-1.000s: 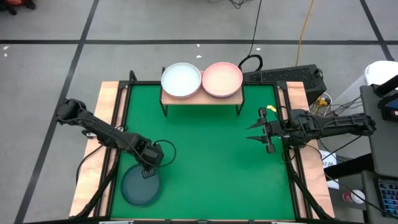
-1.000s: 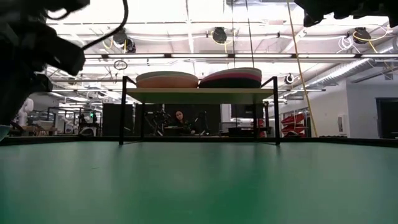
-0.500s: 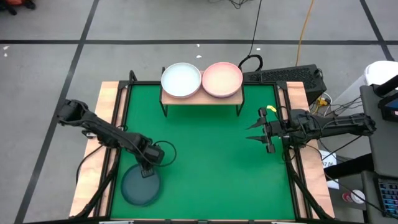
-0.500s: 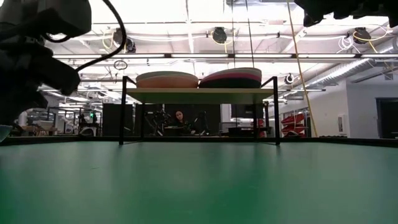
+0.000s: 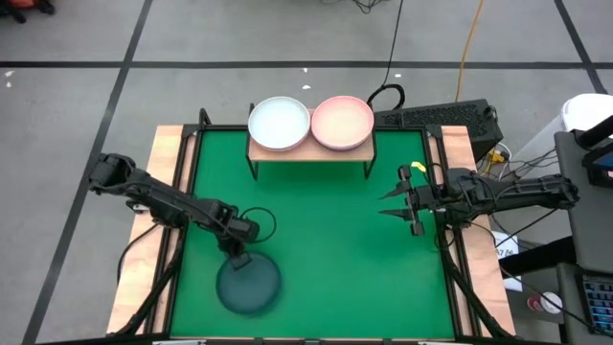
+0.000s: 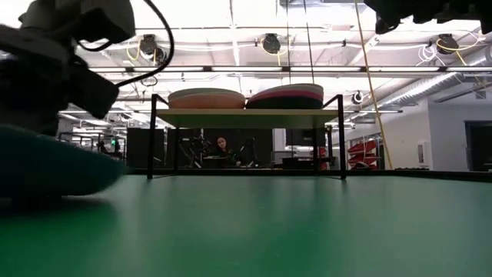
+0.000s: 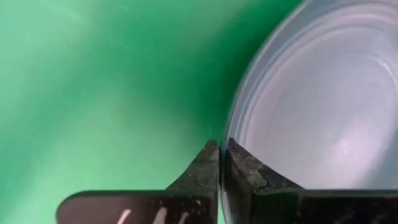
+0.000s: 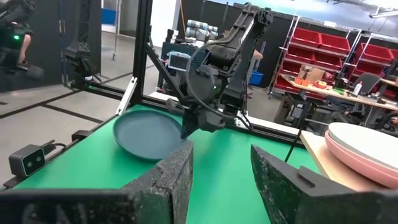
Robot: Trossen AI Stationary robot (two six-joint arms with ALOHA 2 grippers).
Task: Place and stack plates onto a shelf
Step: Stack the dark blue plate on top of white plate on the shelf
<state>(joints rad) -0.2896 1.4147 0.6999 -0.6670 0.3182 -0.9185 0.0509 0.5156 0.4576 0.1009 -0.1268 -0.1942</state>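
A dark teal plate is at the mat's near left, also seen in the low view and the right wrist view. My left gripper is shut on its far rim. The shelf stands at the far middle of the mat. On its wooden top rest a whitish plate and a pink plate; in the low view each is the top of a stack. My right gripper hovers open over the mat's right side, holding nothing. My left gripper pinches the teal plate's rim at the plate's far side, one finger outside the rim and one inside the bowl. The fingers come from above, pointing down. The plate sits a little tilted, seemingly still on the mat.
A green mat covers the table between wooden side strips. A black device and cables lie behind the shelf at the far right. Open mat lies between the teal plate and the shelf.
My left gripper has shut on the teal plate's far rim. The plate has slid a little, away from the mat's near left corner.
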